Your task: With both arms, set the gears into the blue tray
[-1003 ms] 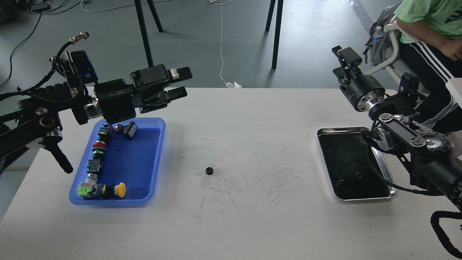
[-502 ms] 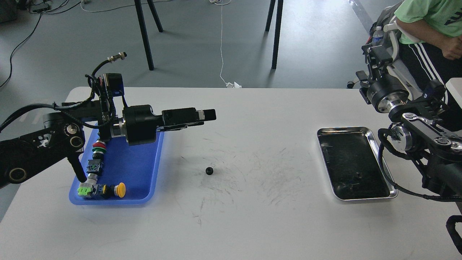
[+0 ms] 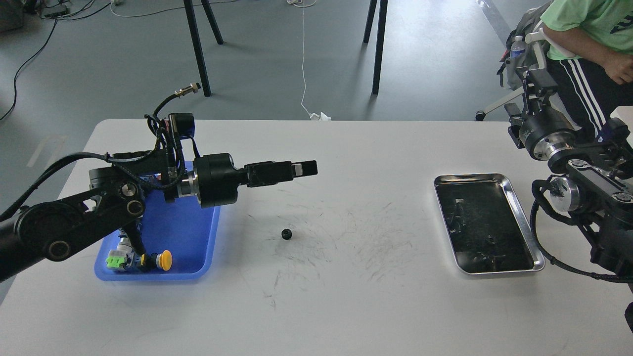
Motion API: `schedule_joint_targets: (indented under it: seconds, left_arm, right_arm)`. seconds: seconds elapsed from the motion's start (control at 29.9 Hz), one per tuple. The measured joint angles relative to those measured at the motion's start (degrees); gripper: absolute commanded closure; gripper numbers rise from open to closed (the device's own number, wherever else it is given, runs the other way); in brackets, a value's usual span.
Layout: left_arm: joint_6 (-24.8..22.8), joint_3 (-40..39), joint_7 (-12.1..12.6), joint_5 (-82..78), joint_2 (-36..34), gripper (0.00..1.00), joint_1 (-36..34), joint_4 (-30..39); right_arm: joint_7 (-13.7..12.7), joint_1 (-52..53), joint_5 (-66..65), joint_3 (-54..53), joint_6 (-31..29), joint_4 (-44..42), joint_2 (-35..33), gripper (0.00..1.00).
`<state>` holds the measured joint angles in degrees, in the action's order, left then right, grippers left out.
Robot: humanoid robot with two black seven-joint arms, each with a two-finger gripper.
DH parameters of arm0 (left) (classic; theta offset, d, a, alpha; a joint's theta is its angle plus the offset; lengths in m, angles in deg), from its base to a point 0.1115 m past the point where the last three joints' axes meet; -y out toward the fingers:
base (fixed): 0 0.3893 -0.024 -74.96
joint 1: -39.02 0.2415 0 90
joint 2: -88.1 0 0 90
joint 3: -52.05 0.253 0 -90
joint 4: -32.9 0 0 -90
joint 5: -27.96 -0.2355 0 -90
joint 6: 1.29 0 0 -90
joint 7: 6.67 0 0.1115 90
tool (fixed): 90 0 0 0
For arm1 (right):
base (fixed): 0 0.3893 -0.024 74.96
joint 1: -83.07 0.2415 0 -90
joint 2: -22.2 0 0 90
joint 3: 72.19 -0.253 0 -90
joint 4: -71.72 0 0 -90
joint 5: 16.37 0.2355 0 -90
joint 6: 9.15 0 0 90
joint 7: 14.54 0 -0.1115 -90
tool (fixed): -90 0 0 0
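Observation:
One gear (image 3: pixel 286 234), a tiny black toothed disc, lies alone on the white table near its middle. The blue tray (image 3: pixel 198 247) sits at the left, partly hidden by my left arm. My left gripper (image 3: pixel 307 168) reaches rightward past the tray's right rim and is above the table, up and slightly right of the gear in the image. Its fingers overlap into one dark bar, so I cannot tell them apart. My right gripper (image 3: pixel 536 81) is raised at the far right, beyond the table edge, small and dark. Nothing shows in either gripper.
Colourful push-button switches (image 3: pixel 141 260) lie in the blue tray's near left corner. A shiny steel tray (image 3: pixel 487 176) with a dark bottom rests at the right. A seated person (image 3: pixel 588 29) is close behind my right arm. Chair legs stand beyond the table.
My left arm swung down and to the right, out over the table toward the gear, and its fingers turned side-on. My right arm drew back to the right. The gear stayed put.

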<state>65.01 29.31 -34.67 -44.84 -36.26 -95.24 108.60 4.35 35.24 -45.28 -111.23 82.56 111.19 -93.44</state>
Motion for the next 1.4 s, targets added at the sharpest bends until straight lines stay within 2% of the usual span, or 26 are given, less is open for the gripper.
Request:
schedule_joint_targets:
  seconds: [0.13, 0.23, 0.5, 0.7, 0.97, 1.27, 1.4]
  left_arm:
    - [0.8, 1.4, 0.0, -1.0, -0.6, 0.04, 0.5, 0.1]
    - [3.5, 1.7, 0.0, -5.7, -0.3, 0.05, 0.5, 0.5]
    - [16.0, 4.9, 0.0, -21.4, 2.3, 0.09, 1.5, 0.4]
    - [26.8, 9.2, 0.0, -25.1, 4.8, 0.09, 3.4, -1.7]
    - [29.1, 9.8, 0.0, -19.6, 8.9, 0.09, 6.0, -7.8]
    - [28.8, 13.3, 0.0, -18.9, 8.2, 0.09, 5.8, -9.4]
    - [30.0, 14.1, 0.0, -21.2, 8.6, 0.13, 5.9, -13.7]
  right_arm:
    - [0.0, -0.1, 0.0, 0.0, 0.0, 0.0, 0.0, 0.11]
    - [0.0, -0.1, 0.0, 0.1, 0.0, 0.0, 0.1, 0.11]
    - [0.0, -0.3, 0.0, 0.1, 0.0, 0.0, 0.1, 0.11]
    - [0.0, -0.3, 0.0, 0.2, 0.1, 0.0, 0.0, 0.11]
    - [0.0, -0.9, 0.2, -0.1, 0.0, -1.8, 0.1, 0.10]
    - [0.1, -3.1, 3.1, -0.1, -0.2, -2.3, 0.6, 0.09]
    - [0.2, -3.4, 3.2, 0.0, 0.0, -2.2, 0.8, 0.09]
